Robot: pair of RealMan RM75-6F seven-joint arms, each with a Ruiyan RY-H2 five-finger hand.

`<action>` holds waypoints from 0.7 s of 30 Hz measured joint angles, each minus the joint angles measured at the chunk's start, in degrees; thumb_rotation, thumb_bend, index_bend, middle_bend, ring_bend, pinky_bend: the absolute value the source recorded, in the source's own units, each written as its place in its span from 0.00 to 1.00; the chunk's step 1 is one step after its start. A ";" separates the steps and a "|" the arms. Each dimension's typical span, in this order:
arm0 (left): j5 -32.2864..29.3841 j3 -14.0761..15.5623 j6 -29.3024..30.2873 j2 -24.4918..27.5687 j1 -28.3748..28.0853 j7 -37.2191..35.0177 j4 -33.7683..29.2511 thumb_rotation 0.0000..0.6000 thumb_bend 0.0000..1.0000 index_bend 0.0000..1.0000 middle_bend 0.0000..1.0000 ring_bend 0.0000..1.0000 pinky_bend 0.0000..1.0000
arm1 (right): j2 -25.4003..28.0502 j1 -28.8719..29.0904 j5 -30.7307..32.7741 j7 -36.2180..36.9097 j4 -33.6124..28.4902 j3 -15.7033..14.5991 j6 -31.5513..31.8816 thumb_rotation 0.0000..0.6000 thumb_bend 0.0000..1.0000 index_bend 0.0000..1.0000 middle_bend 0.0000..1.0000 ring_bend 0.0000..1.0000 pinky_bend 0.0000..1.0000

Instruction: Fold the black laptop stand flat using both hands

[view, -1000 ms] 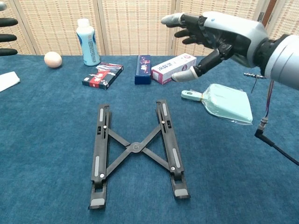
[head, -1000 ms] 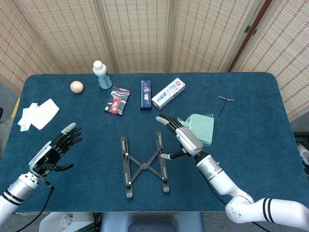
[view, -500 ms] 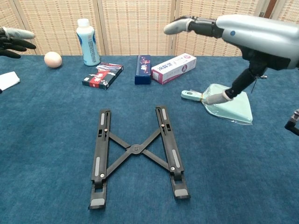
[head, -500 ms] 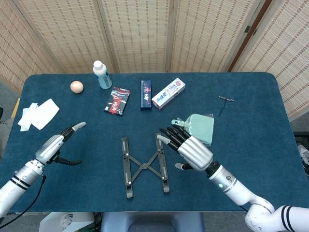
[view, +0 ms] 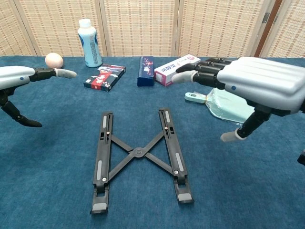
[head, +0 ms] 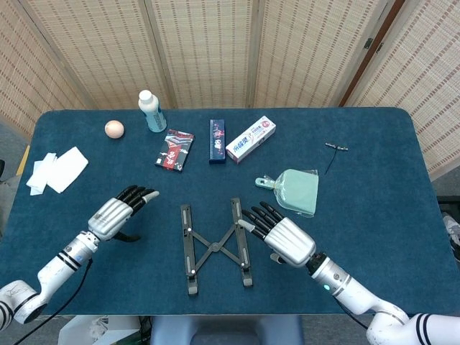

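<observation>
We found the black laptop stand [head: 215, 246] splayed open on the worktop [head: 374, 187], each robot hand (left [head: 118, 213], right [head: 282, 237]) spread and empty beside it; uneven pushes could skid it sideways.

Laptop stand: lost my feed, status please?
Left hand and right hand open, flanking it. Laptop stand spread open on table, untouched. Nothing in the way.

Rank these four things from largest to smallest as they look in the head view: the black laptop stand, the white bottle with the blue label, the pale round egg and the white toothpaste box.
1. Black X-frame laptop stand, clearly largest.
2 and 3. White toothpaste box and white bottle with the blue label: too alike to separate, and the upright bottle is foreshortened from above.
4. Pale round egg, smallest.
</observation>
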 measured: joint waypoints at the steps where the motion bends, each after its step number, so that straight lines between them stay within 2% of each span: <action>1: 0.02 -0.13 -0.09 -0.60 -0.20 0.14 0.34 1.00 0.11 0.00 0.07 0.04 0.05 | -0.80 -0.02 0.05 -0.39 0.82 0.06 -0.06 1.00 0.01 0.00 0.00 0.00 0.00; 21: -0.49 -1.33 -4.16 -11.71 -4.96 -2.61 8.52 1.00 0.11 0.00 0.06 0.04 0.05 | -9.34 -0.86 0.80 -5.99 10.56 -1.18 -2.40 1.00 0.00 0.00 0.00 0.00 0.00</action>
